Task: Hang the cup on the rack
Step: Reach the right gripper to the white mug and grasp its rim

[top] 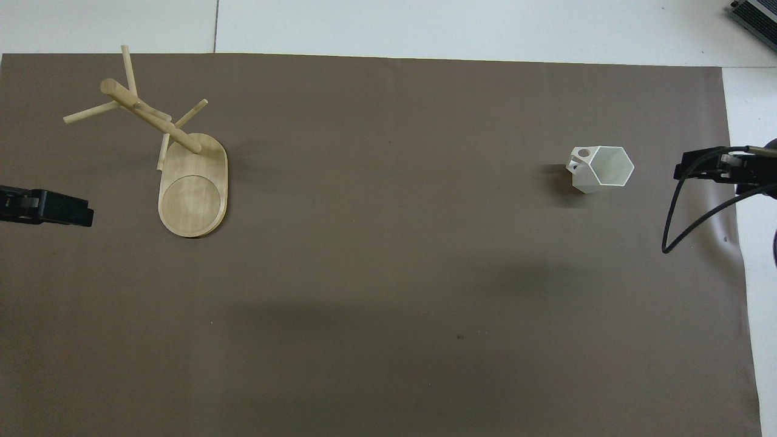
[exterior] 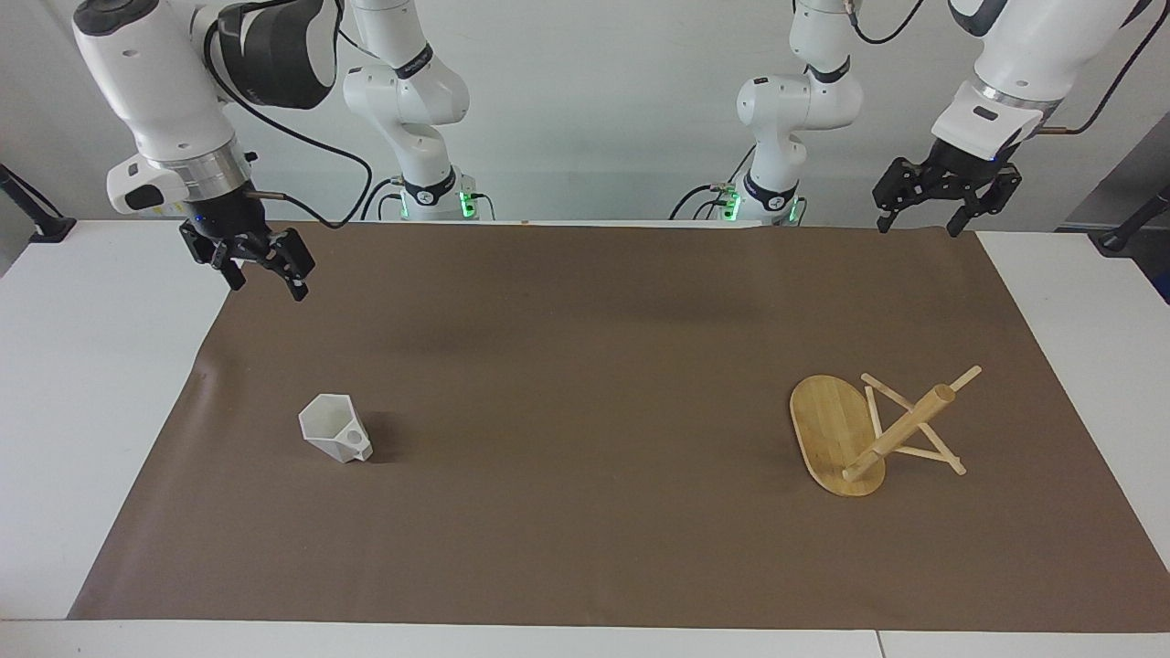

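Observation:
The white faceted cup (exterior: 334, 429) (top: 601, 169) stands upright on the brown mat (exterior: 585, 366) toward the right arm's end, its pierced handle turned toward the middle of the table. The bamboo rack (exterior: 827, 425) (top: 193, 194) stands on its oval base toward the left arm's end, pegs crossing on its post (exterior: 900, 429). My right gripper (exterior: 266, 285) (top: 698, 173) hangs open over the mat's edge at its own end, apart from the cup. My left gripper (exterior: 919, 227) (top: 61, 209) waits open over the mat's edge at its end. Nothing is held.
The mat (top: 388, 273) covers most of the white table (exterior: 82, 384). A black cable (top: 674, 230) loops down from the right arm's wrist beside the cup's end of the mat. A grey device corner (top: 756, 15) shows at the table's farthest edge.

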### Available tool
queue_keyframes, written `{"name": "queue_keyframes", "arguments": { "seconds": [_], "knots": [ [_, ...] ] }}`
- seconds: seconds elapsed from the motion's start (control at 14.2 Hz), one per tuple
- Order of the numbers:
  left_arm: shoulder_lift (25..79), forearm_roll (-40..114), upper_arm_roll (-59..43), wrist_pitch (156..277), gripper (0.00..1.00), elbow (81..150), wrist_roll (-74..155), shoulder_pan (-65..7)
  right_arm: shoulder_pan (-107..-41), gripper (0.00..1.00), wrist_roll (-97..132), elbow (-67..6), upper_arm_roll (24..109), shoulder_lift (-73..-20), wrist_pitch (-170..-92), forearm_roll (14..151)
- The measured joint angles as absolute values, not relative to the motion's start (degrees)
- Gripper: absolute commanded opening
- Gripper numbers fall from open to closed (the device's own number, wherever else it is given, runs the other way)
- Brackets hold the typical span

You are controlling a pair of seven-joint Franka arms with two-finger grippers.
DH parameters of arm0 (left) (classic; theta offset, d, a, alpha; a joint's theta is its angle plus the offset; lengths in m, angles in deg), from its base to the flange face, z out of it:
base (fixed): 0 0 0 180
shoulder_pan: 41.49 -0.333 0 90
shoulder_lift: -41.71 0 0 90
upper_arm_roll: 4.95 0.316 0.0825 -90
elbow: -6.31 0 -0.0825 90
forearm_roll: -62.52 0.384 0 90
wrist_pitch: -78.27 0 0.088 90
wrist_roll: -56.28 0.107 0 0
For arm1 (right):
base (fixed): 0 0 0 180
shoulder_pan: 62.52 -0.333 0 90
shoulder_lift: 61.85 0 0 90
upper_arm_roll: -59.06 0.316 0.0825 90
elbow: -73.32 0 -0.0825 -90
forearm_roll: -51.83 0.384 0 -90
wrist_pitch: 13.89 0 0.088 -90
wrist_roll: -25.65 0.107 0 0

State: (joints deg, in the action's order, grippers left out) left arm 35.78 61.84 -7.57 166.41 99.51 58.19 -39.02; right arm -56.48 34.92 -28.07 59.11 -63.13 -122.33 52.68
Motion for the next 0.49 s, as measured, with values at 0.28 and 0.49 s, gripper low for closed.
{"name": "queue_keyframes", "arguments": {
  "seconds": [0.28, 0.49],
  "knots": [
    [35.8, 61.8, -7.6, 166.4, 1.0, 99.5, 58.2, -39.0, -55.6, 1.0, 38.2, -32.5, 59.0, -60.3, -129.9, 52.7],
    [35.8, 61.8, -7.6, 166.4, 1.0, 99.5, 58.2, -39.0, -55.1, 1.0, 38.6, -33.3, 58.7, -55.5, -135.6, 52.7]
  ]
}}
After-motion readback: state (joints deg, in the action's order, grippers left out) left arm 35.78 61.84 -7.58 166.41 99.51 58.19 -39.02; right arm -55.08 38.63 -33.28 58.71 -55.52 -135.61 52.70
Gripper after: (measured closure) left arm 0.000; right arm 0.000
